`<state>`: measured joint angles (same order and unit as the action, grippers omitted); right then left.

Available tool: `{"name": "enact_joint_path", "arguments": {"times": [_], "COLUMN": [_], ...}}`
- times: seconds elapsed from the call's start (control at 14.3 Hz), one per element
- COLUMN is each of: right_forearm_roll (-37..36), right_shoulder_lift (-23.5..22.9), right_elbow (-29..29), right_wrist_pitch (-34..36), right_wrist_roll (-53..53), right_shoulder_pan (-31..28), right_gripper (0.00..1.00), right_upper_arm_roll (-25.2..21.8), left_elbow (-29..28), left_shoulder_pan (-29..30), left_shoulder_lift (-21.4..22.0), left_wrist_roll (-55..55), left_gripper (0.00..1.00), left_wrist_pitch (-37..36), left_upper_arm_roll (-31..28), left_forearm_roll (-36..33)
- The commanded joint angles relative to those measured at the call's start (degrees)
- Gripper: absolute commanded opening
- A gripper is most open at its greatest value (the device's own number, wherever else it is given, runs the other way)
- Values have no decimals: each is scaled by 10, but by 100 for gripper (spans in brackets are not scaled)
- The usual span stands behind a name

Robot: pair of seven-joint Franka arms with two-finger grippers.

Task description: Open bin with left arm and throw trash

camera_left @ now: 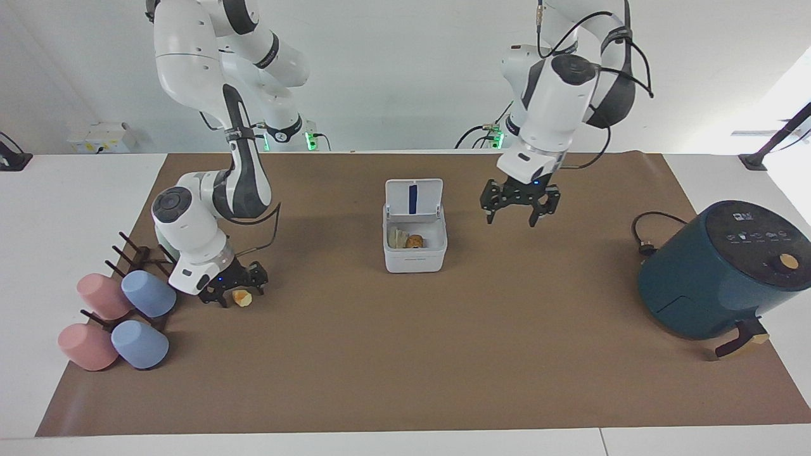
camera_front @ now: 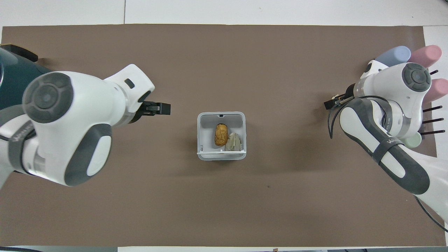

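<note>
Two scraps are seen lying inside the bin, which sits mid-table with its lid raised and leaning toward the robots; the golden-brown cylinder and the crumpled paper wad rest side by side on its floor, touching or nearly so; one piece is left out on the brown mat, the small orange-yellow lump, found toward the right arm's end of the table, just beside the cup rack; the right gripper is brought low over that lump, its fingers spread to either side of it and not clenched on it; whether a fingertip touches it cannot be told; the left gripper is held up over bare mat between the bin and the air fryer, jaws parted and nothing carried. The lump is judged very light, irregular and probably soft or crumbly, so a gentle pinch across its widest part, taken right down at the mat, is called for; too hard a squeeze could crush it, and a glancing finger could flick it away; the bin itself looks light enough to be nudged by a careless drop.
</note>
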<state>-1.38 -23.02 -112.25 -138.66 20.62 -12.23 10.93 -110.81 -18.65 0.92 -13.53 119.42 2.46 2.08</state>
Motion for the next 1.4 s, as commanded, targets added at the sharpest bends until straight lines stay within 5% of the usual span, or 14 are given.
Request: {"name": "enact_joint_path", "arguments": {"times": [0.0,0.14,0.21,0.56,0.84,1.33], "right_forearm_roll": [-8,-8,-8,-3,2,44], "right_shoulder_lift": [18,18,18,27,60,71], "right_elbow": [-17,0,10,73,159,157], "right_wrist_pitch": [0,30,44,137,274,223], "right_wrist_roll": [12,12,11,-65,-313,-629], "right_shoulder_pan": [-14,-15,-15,6,135,290], "right_gripper": [52,12,0,0,0,0], "right_upper_arm_roll": [9,9,9,16,27,30], "left_elbow": [-1,15,30,100,154,159], "left_shoulder_pan": [58,93,109,152,170,171], "left_shoulder_lift": [28,32,32,27,21,22], "left_wrist_roll": [49,95,109,136,141,142], "left_gripper": [100,100,100,100,100,100], "left_wrist_pitch": [-52,-90,-113,-193,-244,-273], "left_upper_arm_roll": [6,6,6,5,4,5], "left_forearm_roll": [6,5,3,-6,-8,-16]}}
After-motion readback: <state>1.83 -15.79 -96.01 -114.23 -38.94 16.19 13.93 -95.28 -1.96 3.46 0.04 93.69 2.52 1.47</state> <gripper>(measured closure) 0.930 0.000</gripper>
